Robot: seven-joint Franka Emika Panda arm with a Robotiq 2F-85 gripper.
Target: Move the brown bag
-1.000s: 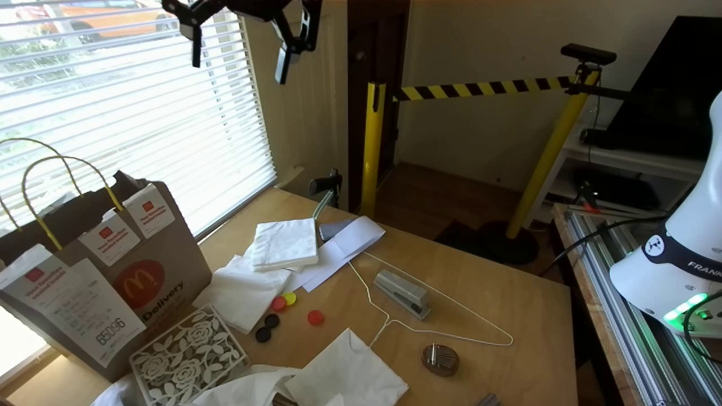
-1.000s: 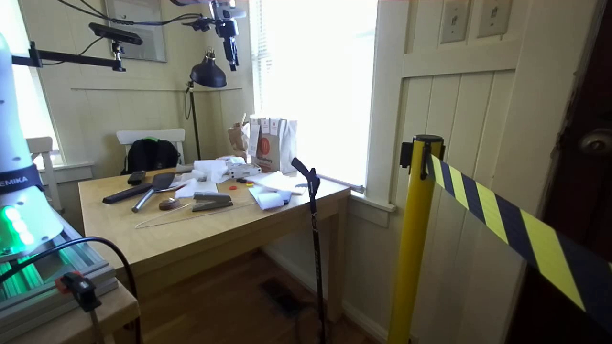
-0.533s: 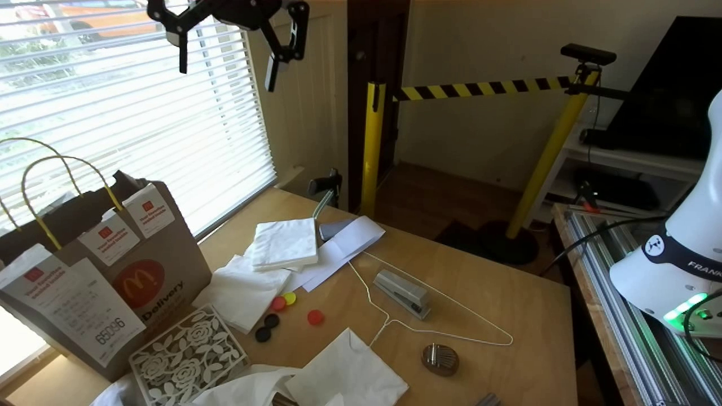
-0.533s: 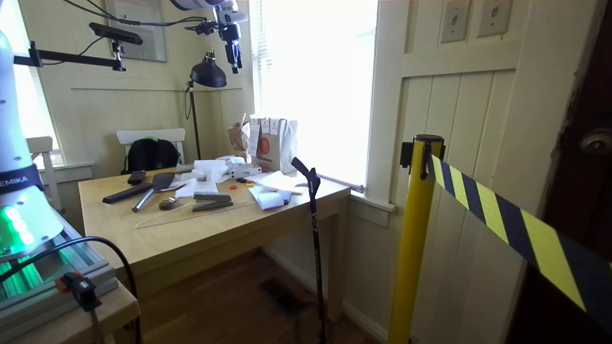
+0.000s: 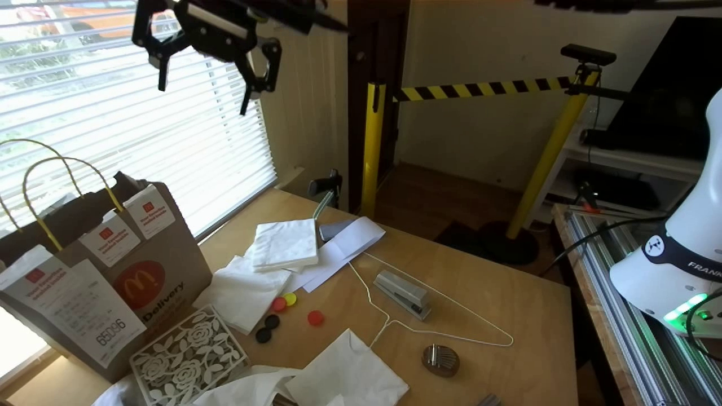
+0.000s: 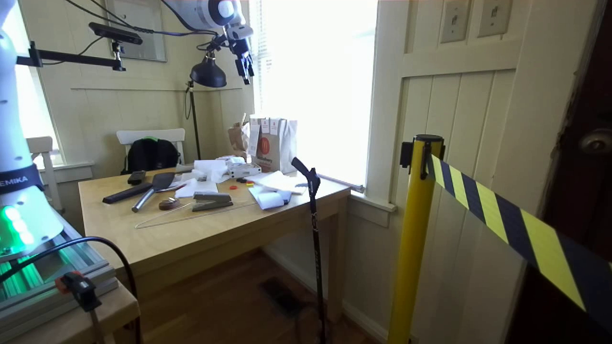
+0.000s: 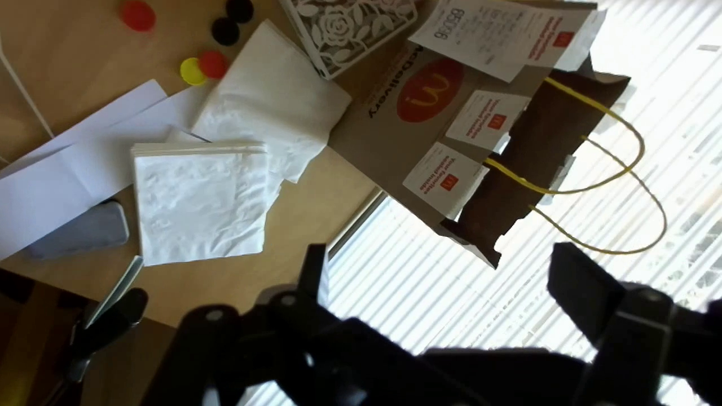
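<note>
The brown bag (image 5: 138,282) stands upright on the table against the window blinds, with a round orange-red logo and white labels on its face. It also shows in an exterior view (image 6: 272,145) and in the wrist view (image 7: 430,90). Its looped yellow handles (image 7: 637,141) stand up from the open top. My gripper (image 5: 203,100) is open and empty, above the table and higher than the bag, apart from it. It also shows in an exterior view (image 6: 246,79). In the wrist view the spread fingers (image 7: 440,251) have only blinds between them, below the bag's top corner.
A white lattice napkin holder (image 5: 189,358) stands beside the bag's front. White napkins (image 5: 285,242), loose papers, plastic discs, a wire hanger, a stapler (image 5: 401,293) and a small brown thumb piano (image 5: 440,360) lie on the table. A black lamp (image 6: 208,74) stands behind the table.
My gripper has come lower in both exterior views, moving left in one of them and right in the other. It stays open. The bag has not moved.
</note>
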